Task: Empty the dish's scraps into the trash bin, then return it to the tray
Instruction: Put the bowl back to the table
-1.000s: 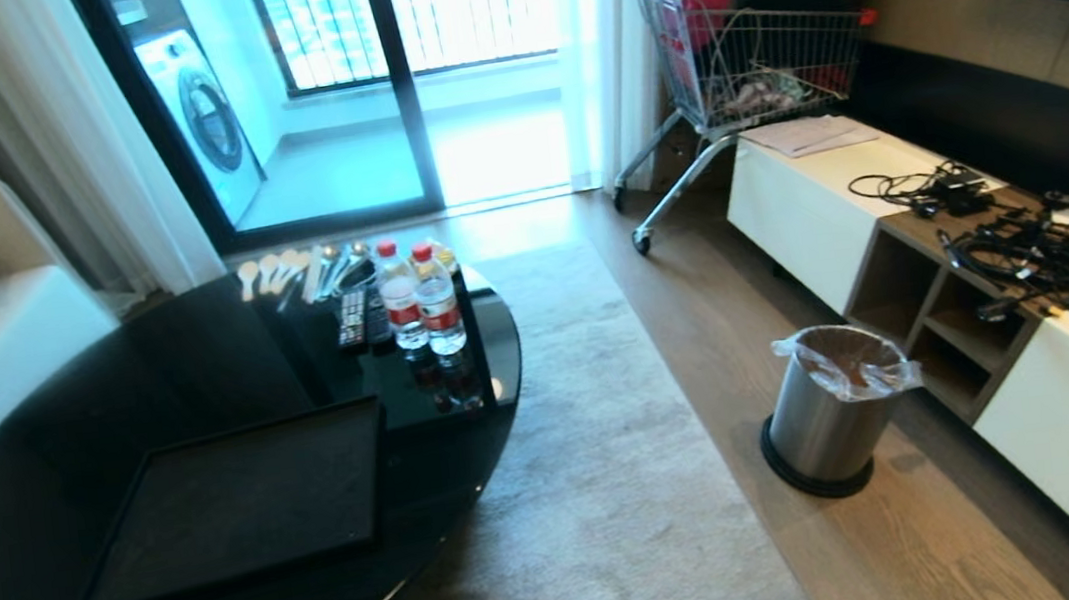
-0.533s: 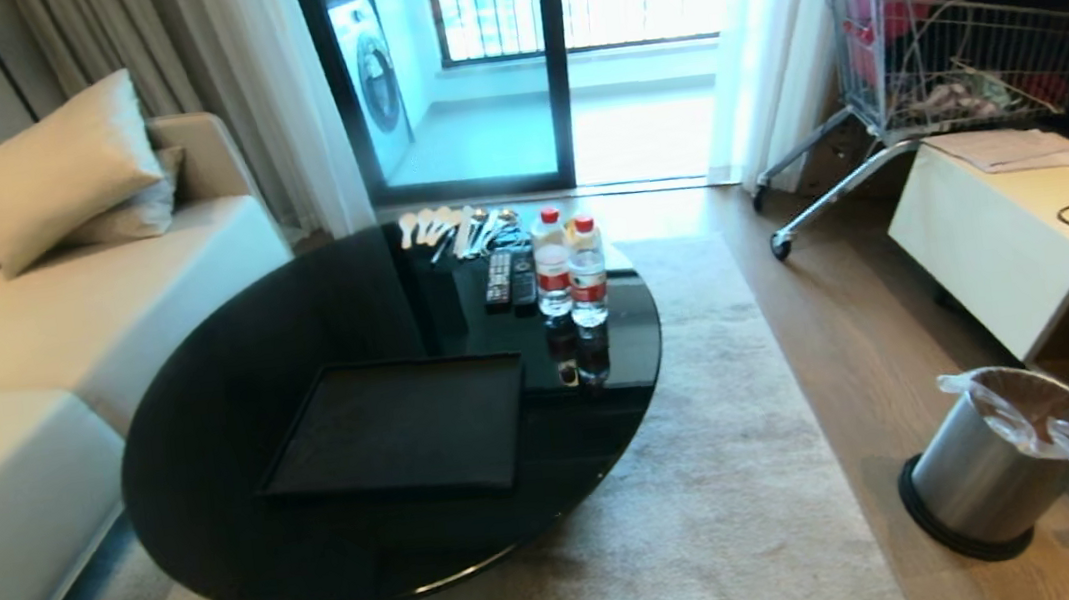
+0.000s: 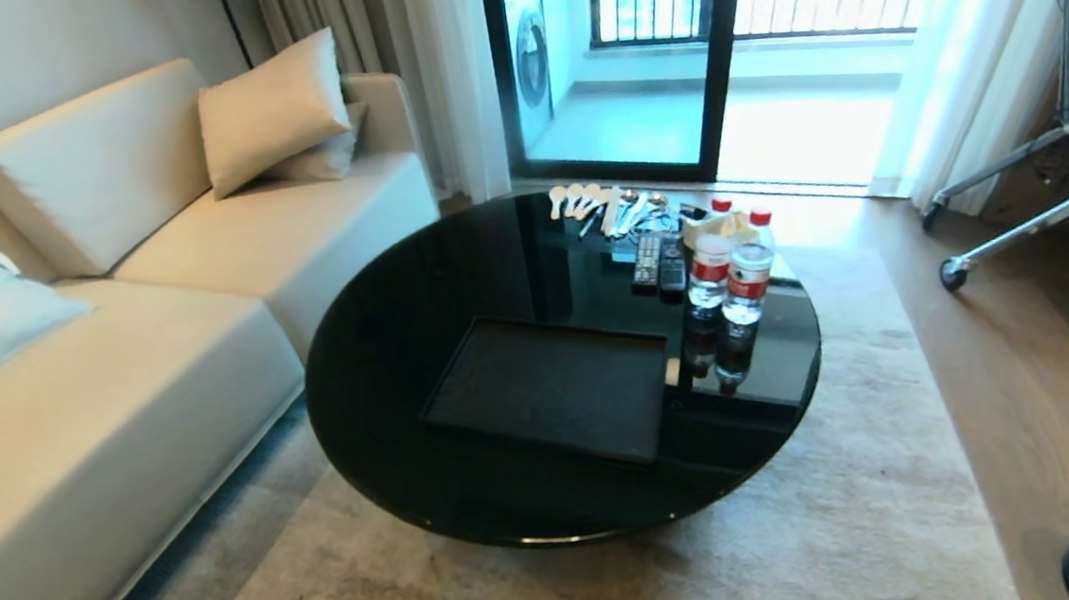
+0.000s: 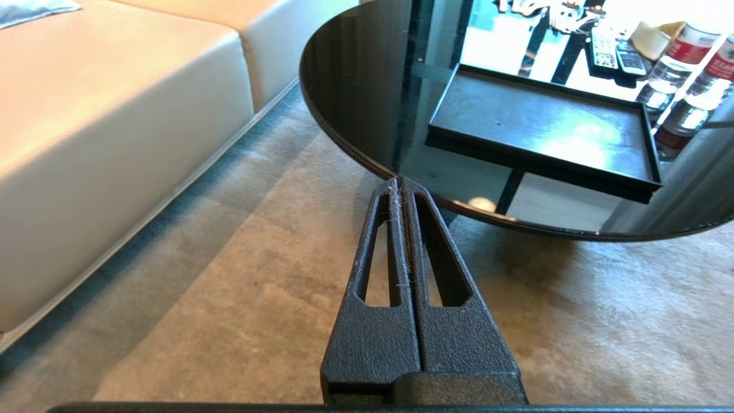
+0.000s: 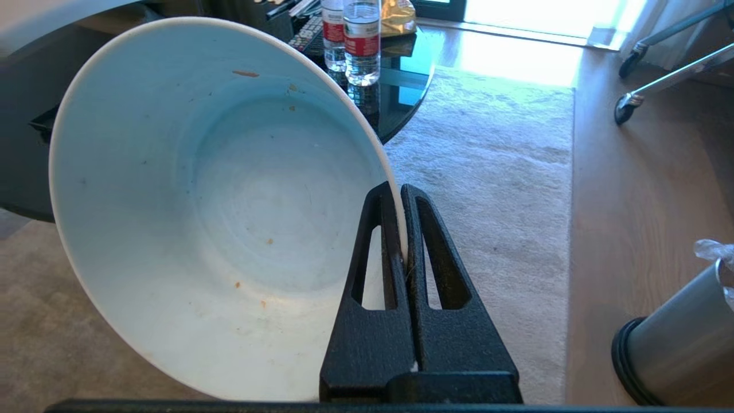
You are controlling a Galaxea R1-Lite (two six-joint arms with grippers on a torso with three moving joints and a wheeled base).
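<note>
White dish (image 5: 218, 212) in clamped right hand (image 5: 401, 195)

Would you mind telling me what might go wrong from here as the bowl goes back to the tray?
1. The right gripper pinches the dish only at its thin rim, with the bowl tilted on its side; it may slip or swing loose.
2. The water bottles and remote controls stand just beyond the tray; a long reach might knock them over.
3. The glossy round table is low, so the dish might clip its edge on the way in.
</note>
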